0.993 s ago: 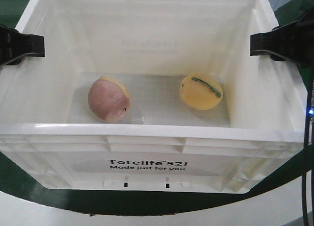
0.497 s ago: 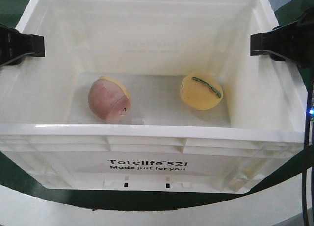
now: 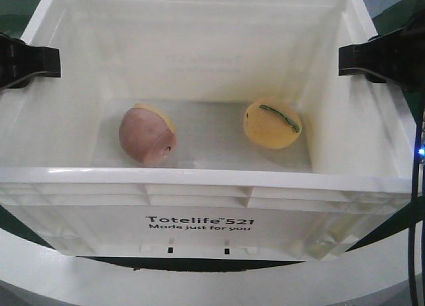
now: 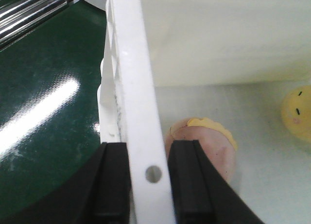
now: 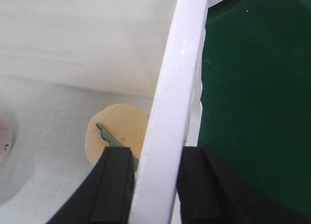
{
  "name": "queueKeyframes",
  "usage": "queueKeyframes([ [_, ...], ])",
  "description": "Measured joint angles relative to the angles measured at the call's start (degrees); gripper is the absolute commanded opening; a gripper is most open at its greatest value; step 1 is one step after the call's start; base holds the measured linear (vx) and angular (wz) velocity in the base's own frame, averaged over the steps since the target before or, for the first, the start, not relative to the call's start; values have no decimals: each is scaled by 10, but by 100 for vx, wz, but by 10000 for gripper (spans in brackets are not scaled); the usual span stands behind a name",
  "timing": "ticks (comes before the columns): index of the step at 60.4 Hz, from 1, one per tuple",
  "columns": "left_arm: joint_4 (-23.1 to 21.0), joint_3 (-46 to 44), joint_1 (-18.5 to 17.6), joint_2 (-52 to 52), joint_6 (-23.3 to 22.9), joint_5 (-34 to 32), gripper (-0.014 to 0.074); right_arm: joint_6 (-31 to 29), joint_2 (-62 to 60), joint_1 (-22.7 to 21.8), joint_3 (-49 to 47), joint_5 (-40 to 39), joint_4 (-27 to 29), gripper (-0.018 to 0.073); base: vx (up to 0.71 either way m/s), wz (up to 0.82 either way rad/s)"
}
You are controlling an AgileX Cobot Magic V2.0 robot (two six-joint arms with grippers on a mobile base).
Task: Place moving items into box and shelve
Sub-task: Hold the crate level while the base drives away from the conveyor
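The white box [image 3: 199, 176], printed "Totelife 521", fills the front view. Both moving items lie on its floor: a pinkish-brown egg toy with a yellow cap [image 3: 146, 137] at the left and a pale yellow one with a green stripe [image 3: 272, 125] at the right. My left gripper [image 3: 40, 62] is shut on the box's left wall. The left wrist view shows its black fingers [image 4: 192, 185] pinching the rim [image 4: 136, 88], with the pinkish toy [image 4: 214, 146] just inside. My right gripper [image 3: 372, 57] is shut on the right wall's rim [image 5: 180, 63], beside the yellow toy [image 5: 119, 127].
A dark green tabletop [image 4: 43, 88] lies outside the left wall and also outside the right wall [image 5: 257, 88]. Metal rails [image 4: 29, 10] run at the far left. A white curved surface [image 3: 212, 286] shows below the box. A black cable [image 3: 415, 220] hangs at the right.
Box and grippers keep their place in the view, while the green band under the box has thinned and the white surface below has grown. The pinkish toy has rocked slightly.
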Motion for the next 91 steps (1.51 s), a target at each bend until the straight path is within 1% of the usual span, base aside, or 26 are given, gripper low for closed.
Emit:
queueKeyframes([
  [20,0,0,0,0,0,0,-6,0,0,0,0,0,0,-5,-4,10],
  [41,0,0,0,0,0,0,-6,0,0,0,0,0,0,-5,-7,26],
  [91,0,0,0,0,-1,0,-6,0,0,0,0,0,-1,-5,-15,52],
])
